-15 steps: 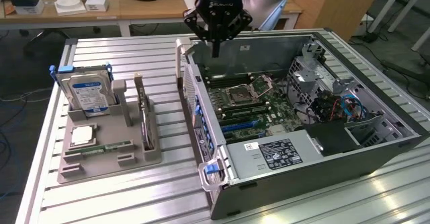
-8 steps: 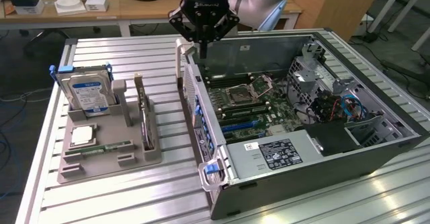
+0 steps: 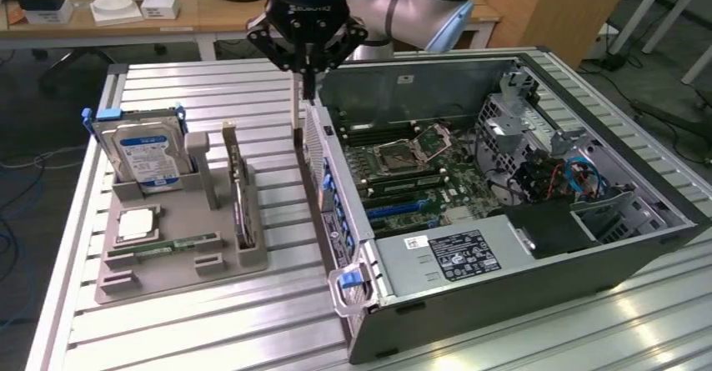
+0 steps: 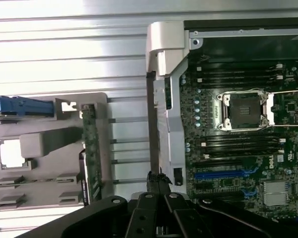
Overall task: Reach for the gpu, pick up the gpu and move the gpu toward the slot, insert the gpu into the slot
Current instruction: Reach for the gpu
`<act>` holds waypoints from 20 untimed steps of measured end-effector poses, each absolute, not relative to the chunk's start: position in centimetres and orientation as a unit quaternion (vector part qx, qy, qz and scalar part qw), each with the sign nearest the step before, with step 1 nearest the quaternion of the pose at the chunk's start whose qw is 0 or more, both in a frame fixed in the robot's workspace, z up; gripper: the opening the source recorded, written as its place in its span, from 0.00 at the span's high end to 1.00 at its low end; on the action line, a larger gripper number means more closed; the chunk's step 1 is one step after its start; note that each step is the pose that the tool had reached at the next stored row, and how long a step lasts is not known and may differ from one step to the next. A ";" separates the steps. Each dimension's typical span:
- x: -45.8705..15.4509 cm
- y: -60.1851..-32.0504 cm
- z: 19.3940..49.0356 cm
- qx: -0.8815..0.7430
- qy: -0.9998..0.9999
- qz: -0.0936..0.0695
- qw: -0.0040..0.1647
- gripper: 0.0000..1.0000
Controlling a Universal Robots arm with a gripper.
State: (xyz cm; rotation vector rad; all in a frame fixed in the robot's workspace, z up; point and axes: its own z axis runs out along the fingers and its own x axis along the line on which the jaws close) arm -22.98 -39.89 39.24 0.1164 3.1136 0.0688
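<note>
Nearest in the exterior view, the ribbed aluminium bench carried a flat grey moulded plastic tray on that view's left and an open dark grey metal computer case on its right; the case lay on its side with a silver handle at its near corner. In the tray a slim green memory stick stood on its long edge, with a square silver processor chip just behind it; along the tray's edge nearest the case the gpu, a thin dark rectangular circuit card with a pale metal bracket at its far end, stood on edge in a long slot of the tray. Farther back a silver hard drive with a blue label stood upright in the tray's far compartment; inside the case the green motherboard lay exposed. Farthest, the black claw hung above the far end of the case's rear wall, its fingers drawn tight together, well apart from the gpu.
</note>
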 end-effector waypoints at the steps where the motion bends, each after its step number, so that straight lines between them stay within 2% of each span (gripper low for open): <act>1: -23.4 -39.9 39.2 0.037 0.999 0.022 0.013 0.90; 20: -32.1 -39.9 39.1 0.037 0.999 0.022 0.012 0.90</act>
